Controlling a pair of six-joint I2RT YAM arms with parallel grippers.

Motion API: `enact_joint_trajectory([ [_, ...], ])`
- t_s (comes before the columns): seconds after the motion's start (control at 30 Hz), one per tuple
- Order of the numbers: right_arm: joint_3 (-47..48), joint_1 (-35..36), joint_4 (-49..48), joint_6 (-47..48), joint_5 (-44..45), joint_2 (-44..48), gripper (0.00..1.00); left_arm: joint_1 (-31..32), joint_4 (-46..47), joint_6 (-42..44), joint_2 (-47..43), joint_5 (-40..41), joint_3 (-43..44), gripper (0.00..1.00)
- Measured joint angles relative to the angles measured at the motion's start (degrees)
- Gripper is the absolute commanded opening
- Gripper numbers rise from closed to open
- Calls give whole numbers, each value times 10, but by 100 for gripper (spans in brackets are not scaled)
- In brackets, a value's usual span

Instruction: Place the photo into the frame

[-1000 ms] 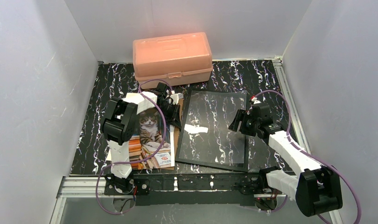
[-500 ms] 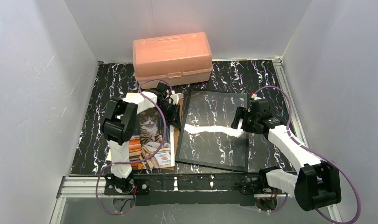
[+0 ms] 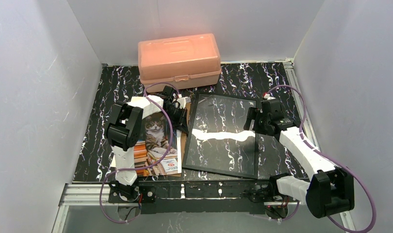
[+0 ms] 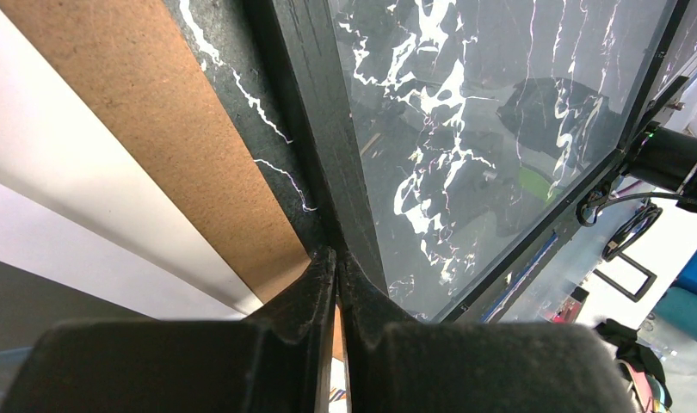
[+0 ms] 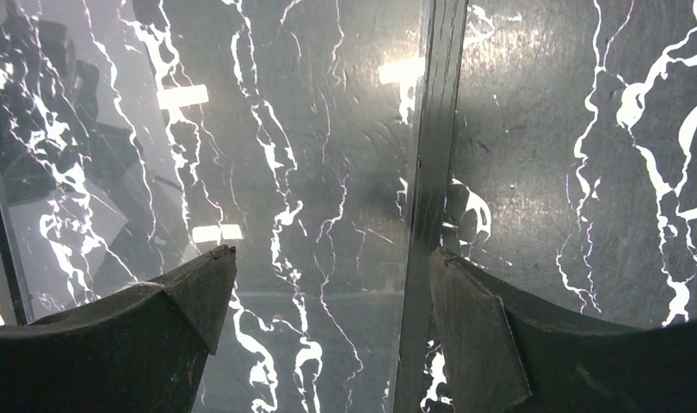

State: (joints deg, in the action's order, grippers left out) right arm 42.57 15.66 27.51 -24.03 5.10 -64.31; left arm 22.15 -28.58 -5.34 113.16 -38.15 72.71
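Observation:
The frame [image 3: 222, 154], thin and black with a clear pane, lies in the middle of the table. My left gripper [image 3: 181, 119] is at its left rail, and in the left wrist view its jaws [image 4: 336, 258] are shut on that rail [image 4: 315, 112]. My right gripper [image 3: 251, 127] is open over the right rail [image 5: 435, 129], one finger above the pane and the other above the table. The photo [image 3: 155, 141], a cat with orange-red books, lies face up left of the frame, partly under my left arm.
A brown backing board [image 4: 181, 129] and a white sheet [image 4: 61, 198] lie between the photo and the frame. A peach plastic box [image 3: 179, 59] stands at the back, near the frame's far edge. White walls close in the left, right and back sides.
My right gripper has moved back and right to the frame's right rail. A bright reflection band has spread across the pane. My left arm has not moved.

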Motion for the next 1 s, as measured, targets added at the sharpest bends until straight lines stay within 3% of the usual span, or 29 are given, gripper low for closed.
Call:
enact_joint_trajectory([
  [0.27, 47, 0, -33, -17, 2, -65, 81, 0, -1, 0, 0, 0, 0, 3],
  [0.7, 279, 98, -151, -44, 30, -353, 29, -8, -10, 2, 0, -3, 3, 3],
  [1.0, 394, 122, -184, -52, 58, -492, 19, -21, -15, 5, 0, -5, 3, 2],
])
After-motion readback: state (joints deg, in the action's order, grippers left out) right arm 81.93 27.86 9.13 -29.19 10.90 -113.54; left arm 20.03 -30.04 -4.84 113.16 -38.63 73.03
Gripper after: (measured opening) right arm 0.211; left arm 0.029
